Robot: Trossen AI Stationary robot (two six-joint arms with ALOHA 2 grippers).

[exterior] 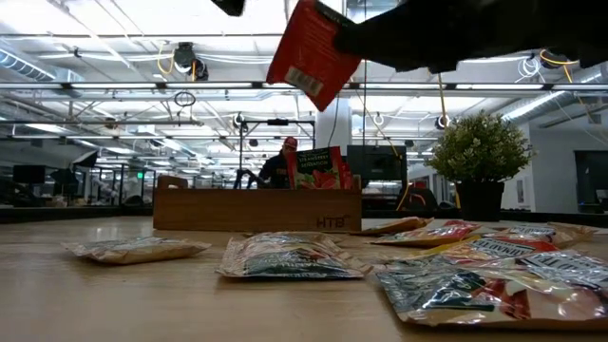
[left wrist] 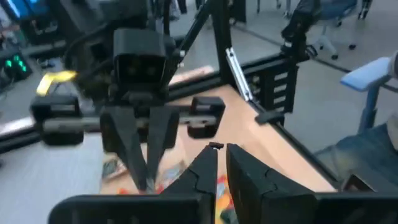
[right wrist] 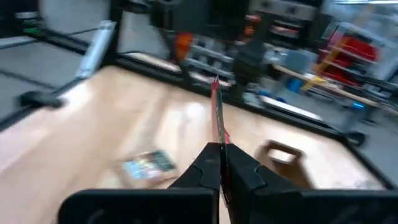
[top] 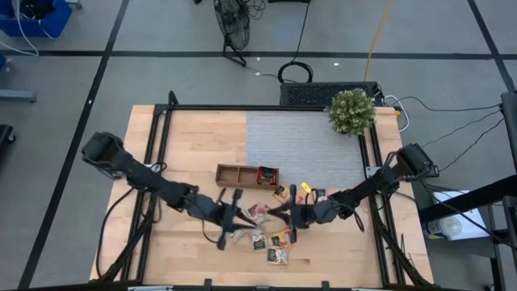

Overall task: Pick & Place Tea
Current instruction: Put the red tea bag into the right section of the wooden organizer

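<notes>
Wooden tray (top: pixel 238 174) mid-table; potted plant (top: pixel 351 111) at far right corner.

The sachet (right wrist: pixel 217 115) between the dark fingers (right wrist: pixel 205 168) of the right gripper (right wrist: pixel 222 163) is red, with a pale printed label. The tray (exterior: pixel 256 209) is brown wood. The sachets (exterior: pixel 290 256) on the light wooden table (exterior: pixel 142 304) are green-and-white, orange and red.

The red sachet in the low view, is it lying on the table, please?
No, the red sachet hangs in the air, pinched by the right gripper.
</notes>
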